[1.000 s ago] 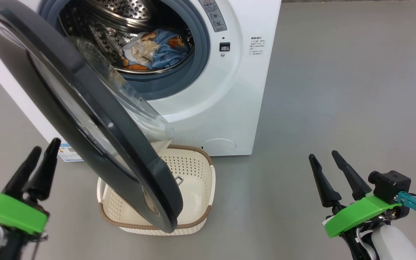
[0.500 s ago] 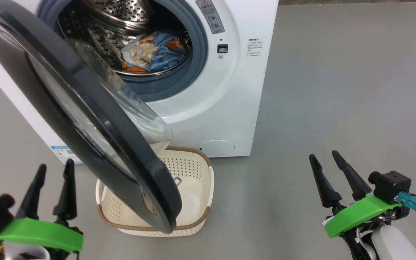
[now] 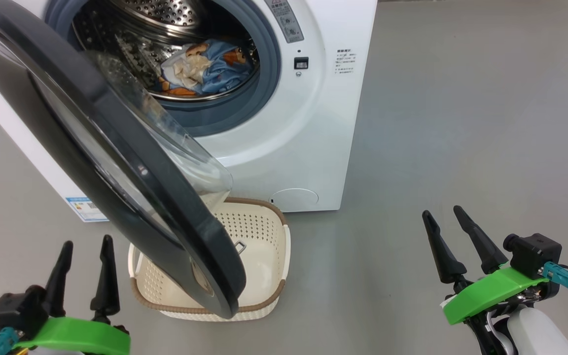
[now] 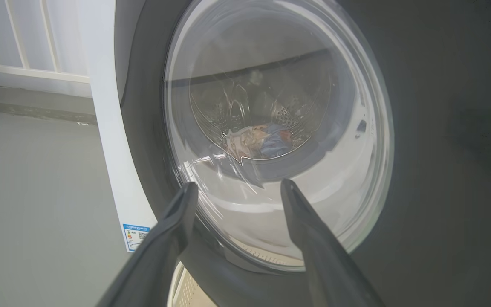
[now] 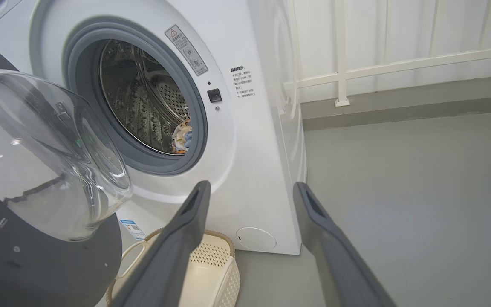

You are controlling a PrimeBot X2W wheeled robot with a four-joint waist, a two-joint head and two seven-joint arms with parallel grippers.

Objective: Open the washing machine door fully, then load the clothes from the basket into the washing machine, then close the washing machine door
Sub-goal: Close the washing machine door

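Leftward and low is where the change is: my left gripper (image 3: 88, 240) has swung from a slanted pose near 8 o'clock of the head view down to 7 o'clock, and its fingers now stand upright. The whole picture has also slid a little, which is my head turning, not the machine. My right gripper (image 3: 441, 211) has stayed at 4 o'clock. Both pairs of jaws stand apart and hold nothing.

The clothes (image 3: 205, 66) lie in the drum of the washing machine (image 3: 313, 123) at 12 o'clock. What shows of the basket (image 3: 254, 227) at 6 o'clock is bare. So I judge the loading done and only the closing left, with my left arm lining up behind the door.

The washing machine door (image 3: 200, 231) stands swung out, seen nearly edge-on. Its long axis runs from 10 o'clock down to 6 o'clock, with the free edge over the basket. Its glass bowl bulges toward 2 o'clock, at the drum opening. Its outer face looks toward my left gripper, near it but apart.
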